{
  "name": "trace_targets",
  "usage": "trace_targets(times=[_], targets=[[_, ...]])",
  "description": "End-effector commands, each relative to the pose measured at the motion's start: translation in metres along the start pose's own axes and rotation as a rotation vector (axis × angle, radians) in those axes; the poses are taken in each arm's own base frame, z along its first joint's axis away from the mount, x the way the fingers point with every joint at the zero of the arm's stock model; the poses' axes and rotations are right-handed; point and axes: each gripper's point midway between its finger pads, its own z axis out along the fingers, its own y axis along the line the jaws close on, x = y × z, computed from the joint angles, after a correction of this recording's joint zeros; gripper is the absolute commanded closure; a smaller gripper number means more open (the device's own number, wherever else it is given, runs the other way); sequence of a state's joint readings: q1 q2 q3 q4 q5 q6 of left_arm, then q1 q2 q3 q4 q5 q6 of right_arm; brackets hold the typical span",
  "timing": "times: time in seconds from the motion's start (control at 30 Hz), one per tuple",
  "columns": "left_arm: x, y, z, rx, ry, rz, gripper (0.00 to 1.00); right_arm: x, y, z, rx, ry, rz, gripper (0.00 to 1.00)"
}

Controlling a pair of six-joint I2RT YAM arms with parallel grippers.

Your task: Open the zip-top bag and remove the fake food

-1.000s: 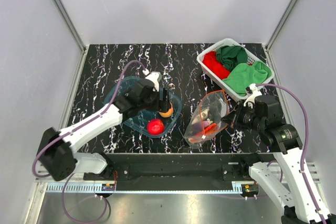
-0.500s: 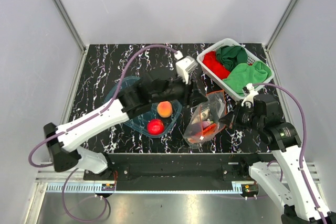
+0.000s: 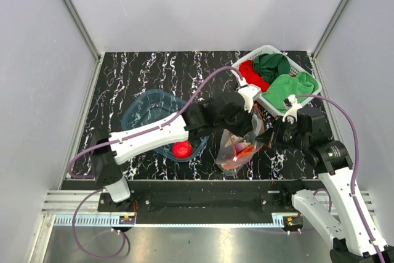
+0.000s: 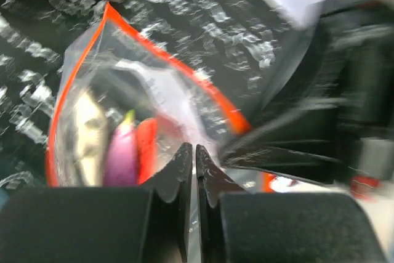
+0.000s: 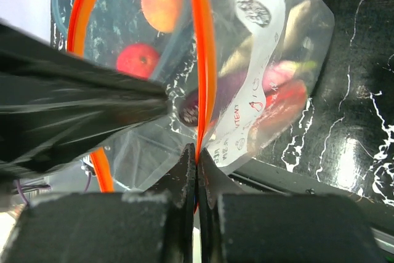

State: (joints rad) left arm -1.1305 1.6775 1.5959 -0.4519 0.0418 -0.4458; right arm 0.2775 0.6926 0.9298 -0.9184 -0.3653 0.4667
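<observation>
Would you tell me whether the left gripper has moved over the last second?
Yes. The left gripper has swung right, from above the blue tub across to the zip-top bag.

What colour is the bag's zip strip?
Orange-red zip strip, clearest in the right wrist view.

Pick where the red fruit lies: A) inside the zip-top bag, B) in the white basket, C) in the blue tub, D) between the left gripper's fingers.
C: the top view shows the red fruit lying in the blue tub, outside the zip-top bag.
</observation>
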Motion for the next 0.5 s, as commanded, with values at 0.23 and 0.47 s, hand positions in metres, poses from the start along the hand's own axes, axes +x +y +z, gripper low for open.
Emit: trace_targets(times=[0.23, 0.47], targets=[[0.029, 0.045, 0.013, -0.292, 0.066, 0.005, 0.92, -0.039, 0.037, -0.005, -0.113, -0.064, -0.06, 1.0], [0.07, 0.04, 0.033, -0.207, 0.162, -0.037, 0.84, -0.028, 0.022, 0.005, -0.081, -0.054, -0.017, 1.0]])
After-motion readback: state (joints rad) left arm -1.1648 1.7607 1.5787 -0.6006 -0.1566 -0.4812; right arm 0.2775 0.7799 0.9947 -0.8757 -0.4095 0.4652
